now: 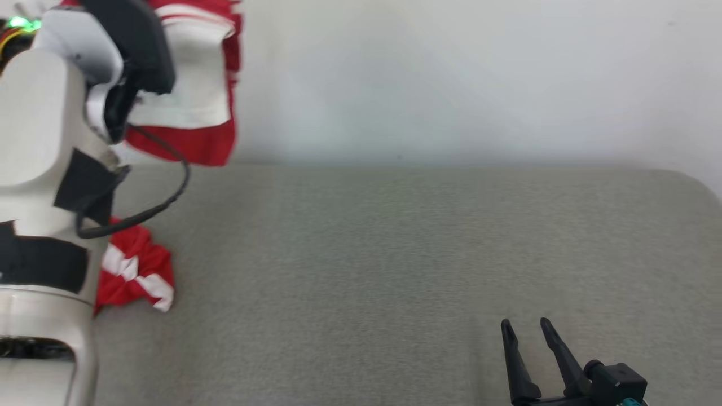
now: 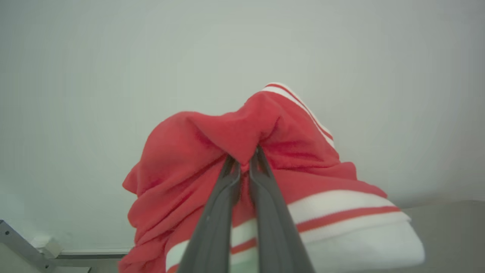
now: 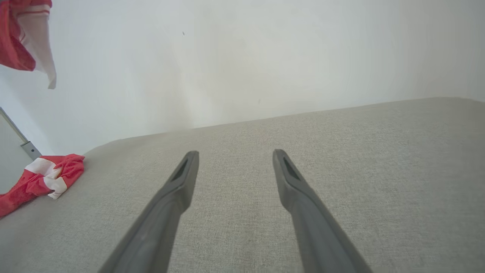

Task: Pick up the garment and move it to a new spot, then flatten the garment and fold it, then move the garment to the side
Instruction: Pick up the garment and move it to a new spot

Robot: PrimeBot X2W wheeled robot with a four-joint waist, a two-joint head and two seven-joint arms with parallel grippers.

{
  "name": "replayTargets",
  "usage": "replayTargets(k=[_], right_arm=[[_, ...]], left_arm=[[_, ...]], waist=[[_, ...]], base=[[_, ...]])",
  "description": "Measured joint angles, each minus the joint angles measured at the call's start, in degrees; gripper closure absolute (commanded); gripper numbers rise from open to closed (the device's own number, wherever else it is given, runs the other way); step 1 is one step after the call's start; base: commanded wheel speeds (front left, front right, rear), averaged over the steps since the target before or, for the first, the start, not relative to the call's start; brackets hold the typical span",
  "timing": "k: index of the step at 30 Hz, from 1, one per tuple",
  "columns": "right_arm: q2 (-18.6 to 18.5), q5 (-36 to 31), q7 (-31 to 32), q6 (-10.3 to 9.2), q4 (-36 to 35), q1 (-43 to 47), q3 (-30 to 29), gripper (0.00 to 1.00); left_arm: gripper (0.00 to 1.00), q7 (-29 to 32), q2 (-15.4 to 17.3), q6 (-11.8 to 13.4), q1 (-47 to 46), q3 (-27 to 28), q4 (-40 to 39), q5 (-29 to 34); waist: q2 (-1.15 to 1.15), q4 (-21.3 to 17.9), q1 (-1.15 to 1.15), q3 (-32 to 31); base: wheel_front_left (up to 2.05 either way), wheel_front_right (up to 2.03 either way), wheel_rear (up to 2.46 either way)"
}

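Two grippers, two diff. states. L gripper (image 2: 244, 161): fingers all but closed, pinching a fold of the red-and-white garment (image 2: 197, 151). In the L wrist view the red cloth humps over the tips at 12 o'clock and drapes down both sides. White stripes run out toward 4 o'clock.

R gripper (image 1: 525, 325): fingers apart at a moderate gap, nothing btw. them. It sits at 5 o'clock in the head view, tips pointing to 12, over the grey table (image 1: 395, 254). R wrist view agrees: R gripper (image 3: 235, 154) spread, bare table under and beyond it, pale wall (image 3: 265, 57) behind.

In the head view the garment (image 1: 197, 84) hangs at 11 o'clock in front of the wall, a white panel w/ red edges. Its lower hem is about level w/ the table's far edge. The pale L arm (image 1: 34, 141) stands in front of it at 9–10 o'clock, w/ a black cable (image 1: 163, 203) looping off the wrist.

A 2nd red-and-white bunch (image 1: 135, 270) lies crumpled on the table at 8 o'clock, partly behind the arm. The arm hides any link, so can't say for sure whether it's a separate piece or the held one trailing down. In the R wrist view the bunch (image 3: 41, 174) lies at 9 o'clock near the table's edge. The hanging garment is at 11 o'clock, well apart from it, w/ wall btw.
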Motion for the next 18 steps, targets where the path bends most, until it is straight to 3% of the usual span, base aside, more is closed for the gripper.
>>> replayTargets(k=[10,18], right_arm=[[0.0,-1.7,1.5,-0.01,-2.4,-1.5,-1.1,0.0],[0.0,-3.3,3.4,-0.01,-4.9,-2.6,-1.7,0.0]], left_arm=[[1.0,-3.2,-6.5,-0.3,8.4,-6.6,-16.8,-4.9],[1.0,-6.9,-9.5,2.8,20.9,-11.6,-24.4,-5.0]], waist=[[0.0,-10.1,0.01,-1.1],[0.01,-18.0,0.01,0.6]], base=[[0.0,0.0,0.0],[0.0,0.0,0.0]])
